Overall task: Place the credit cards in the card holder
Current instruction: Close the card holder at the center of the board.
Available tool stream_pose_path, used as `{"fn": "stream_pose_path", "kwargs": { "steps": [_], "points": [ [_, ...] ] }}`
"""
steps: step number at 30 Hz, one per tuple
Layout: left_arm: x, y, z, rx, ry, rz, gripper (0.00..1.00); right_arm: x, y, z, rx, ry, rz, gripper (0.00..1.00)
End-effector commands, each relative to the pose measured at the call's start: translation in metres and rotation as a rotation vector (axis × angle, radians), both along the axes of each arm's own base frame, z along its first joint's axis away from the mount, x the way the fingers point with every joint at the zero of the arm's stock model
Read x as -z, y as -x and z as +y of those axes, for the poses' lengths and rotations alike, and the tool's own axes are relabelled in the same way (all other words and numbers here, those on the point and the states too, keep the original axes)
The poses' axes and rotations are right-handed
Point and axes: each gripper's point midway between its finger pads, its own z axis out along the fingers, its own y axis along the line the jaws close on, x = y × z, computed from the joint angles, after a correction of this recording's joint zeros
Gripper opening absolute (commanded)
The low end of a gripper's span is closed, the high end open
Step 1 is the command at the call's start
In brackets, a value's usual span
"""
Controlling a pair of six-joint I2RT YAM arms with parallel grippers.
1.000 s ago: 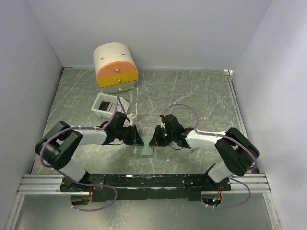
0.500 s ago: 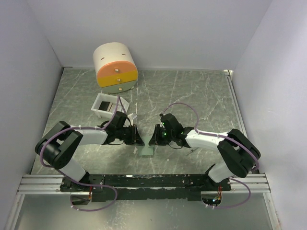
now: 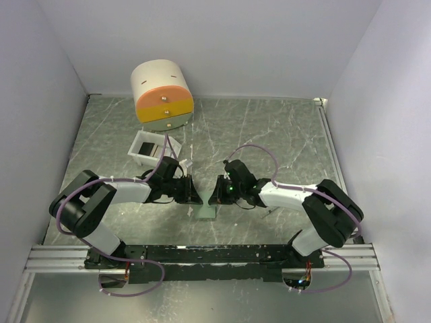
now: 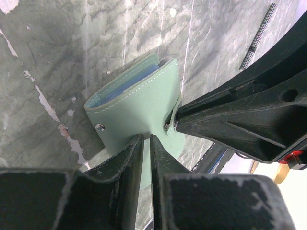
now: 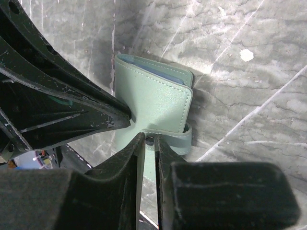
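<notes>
Table (image 3: 283, 134): dark marbled top. Resting on it: cream drawer cylinder (image 3: 158, 81) back left, white box (image 3: 139, 156) just in front, card holder (image 3: 205, 214) front centre.

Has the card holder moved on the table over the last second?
No. The card holder lies in the same spot, at the same offset from the white box in the top view.

The right gripper (image 5: 149, 140) stays in place, and its fingers pinch a shade tighter on the card holder (image 5: 153, 103).
</notes>
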Motion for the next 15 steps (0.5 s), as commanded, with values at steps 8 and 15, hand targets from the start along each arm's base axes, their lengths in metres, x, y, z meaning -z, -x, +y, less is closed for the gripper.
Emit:
{"fn": "stream_pose_path", "kwargs": {
  "steps": [8,15],
  "points": [
    [0.0246,0.015,0.0126,0.009,-0.101,0.049,0.24,0.005,0.0045,0.0061,-0.021,0.006,-0.002,0.13],
    [0.0251,0.0153,0.0125,0.009,-0.1,0.051,0.24,0.006,0.0044,0.0061,-0.019,0.027,-0.015,0.11]
  ]
}}
